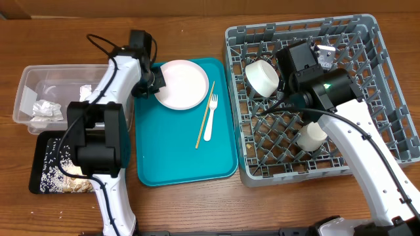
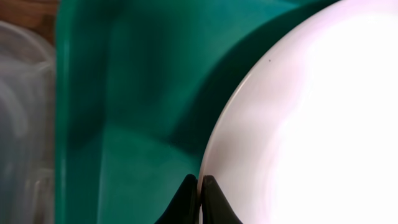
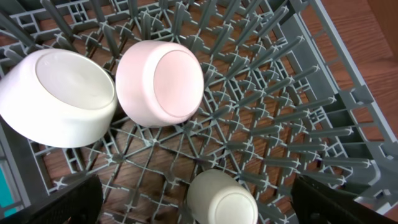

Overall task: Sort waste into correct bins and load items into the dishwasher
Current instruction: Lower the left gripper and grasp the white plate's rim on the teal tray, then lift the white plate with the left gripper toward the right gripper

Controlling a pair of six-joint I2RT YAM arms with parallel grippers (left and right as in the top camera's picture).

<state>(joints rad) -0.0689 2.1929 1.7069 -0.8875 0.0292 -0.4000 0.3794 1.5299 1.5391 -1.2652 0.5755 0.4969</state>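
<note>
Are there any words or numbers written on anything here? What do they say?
None: no word, number or label can be read anywhere. The pale pink round plate, the teal plastic tray, the grey plastic dish rack and the round white bowl are all plain.

plate [image 1: 181, 83]: pale pink, plain
serving tray [image 1: 177, 160]: teal
dish rack [image 1: 394, 85]: grey, peg grid
large bowl [image 3: 59, 99]: white
smaller bowl [image 3: 160, 84]: pinkish white
cup [image 3: 222, 198]: cream white
fork [image 1: 210, 121]: white
chopstick [image 1: 204, 124]: pale wood
tub [image 1: 26, 72]: clear
flat tray [image 1: 41, 156]: black, beige-speckled
table [image 1: 59, 39]: brown woodgrain
</note>
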